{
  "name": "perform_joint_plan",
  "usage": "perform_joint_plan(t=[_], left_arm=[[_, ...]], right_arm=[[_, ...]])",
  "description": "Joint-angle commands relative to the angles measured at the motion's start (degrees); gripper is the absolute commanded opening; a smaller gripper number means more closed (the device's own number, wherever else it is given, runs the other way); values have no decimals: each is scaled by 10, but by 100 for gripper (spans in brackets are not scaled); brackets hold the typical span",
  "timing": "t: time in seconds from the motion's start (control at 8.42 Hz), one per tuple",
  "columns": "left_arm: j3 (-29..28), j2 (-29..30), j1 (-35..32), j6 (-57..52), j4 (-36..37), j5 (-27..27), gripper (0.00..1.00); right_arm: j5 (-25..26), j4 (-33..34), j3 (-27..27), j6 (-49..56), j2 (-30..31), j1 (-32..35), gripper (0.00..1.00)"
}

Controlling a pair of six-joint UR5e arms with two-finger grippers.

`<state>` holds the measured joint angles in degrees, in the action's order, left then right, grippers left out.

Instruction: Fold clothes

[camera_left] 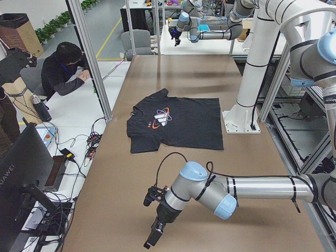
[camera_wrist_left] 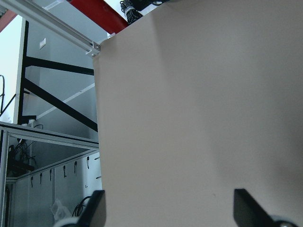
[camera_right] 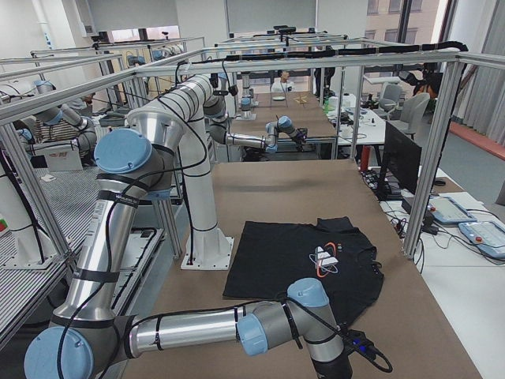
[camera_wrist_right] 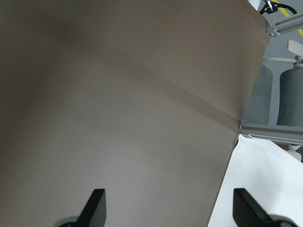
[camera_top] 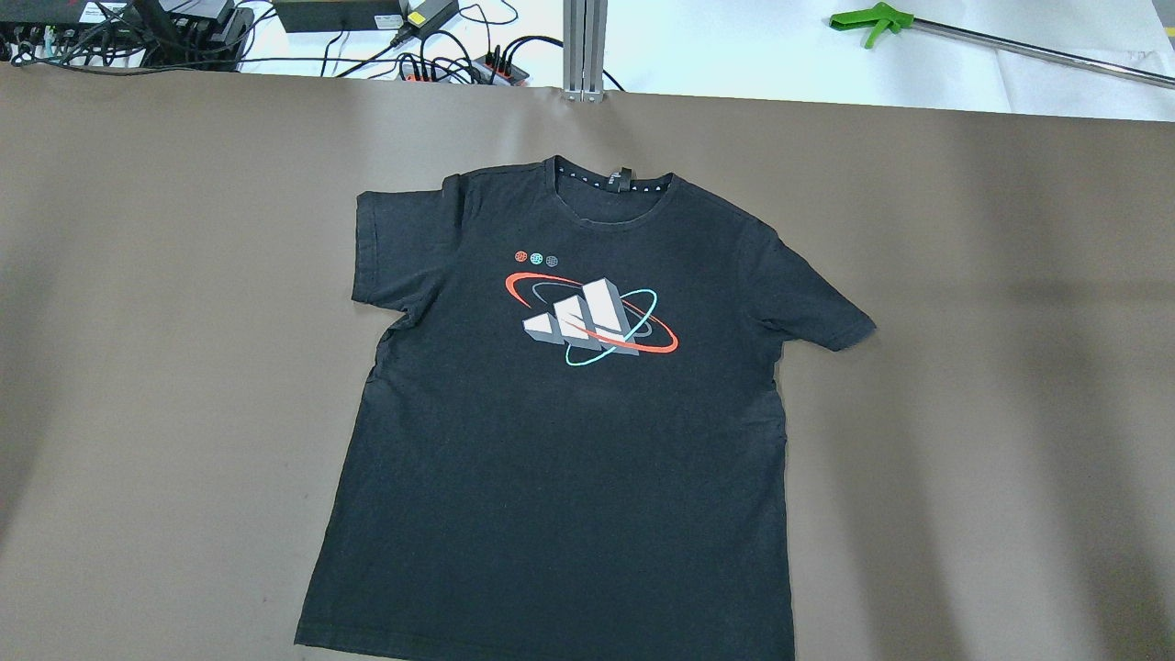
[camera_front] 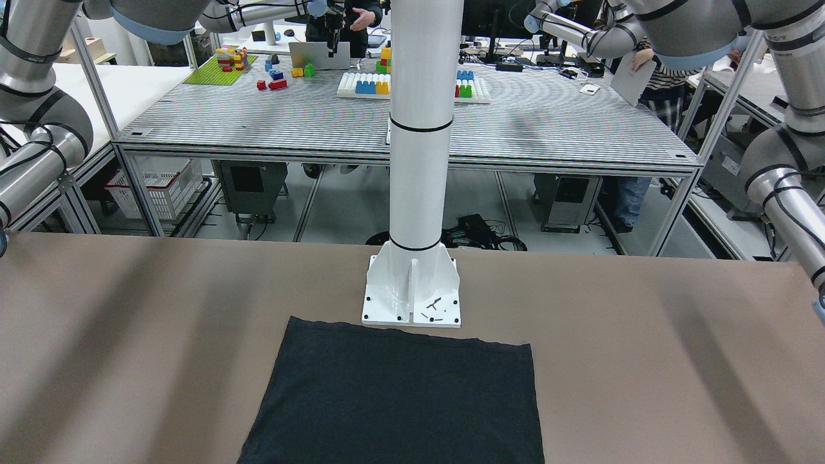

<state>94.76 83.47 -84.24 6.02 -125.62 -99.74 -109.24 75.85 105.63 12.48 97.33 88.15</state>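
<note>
Bring left gripper [camera_wrist_left: 170, 208] and right gripper [camera_wrist_right: 170, 208], both wide open, empty, well away from black T-shirt [camera_top: 560, 441], to its sides. Pinch both layers, lift low, keep body flat.

The table [camera_top: 964, 367] is one long, flat, matte brown surface, crossed by soft bands of shadow. A black T-shirt [camera_top: 569, 441] lies spread flat near its middle, printed side up (a white, red and teal graphic on the chest). The collar points toward the far edge in the overhead view and the hem toward the robot's side. The sleeve on that view's right fans outward, while the one on the left sits squarer against the body. The cloth has only slight wrinkles. The white pillar's base plate [camera_front: 412, 319] also stands on the table, just beside the middle of the hem (whether they touch is unclear). The brown surface is bare on both sides of the shirt.
</note>
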Motion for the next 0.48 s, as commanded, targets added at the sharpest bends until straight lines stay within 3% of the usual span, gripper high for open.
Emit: perform_joint_plan(t=[0.0, 0.36], left_arm=[[1, 0, 0, -3, -4, -3, 95], [4, 6, 1, 3, -5, -37, 95]], right_arm=[[1, 0, -3, 0, 1, 0, 94], [0, 1, -3, 2, -3, 0, 94]])
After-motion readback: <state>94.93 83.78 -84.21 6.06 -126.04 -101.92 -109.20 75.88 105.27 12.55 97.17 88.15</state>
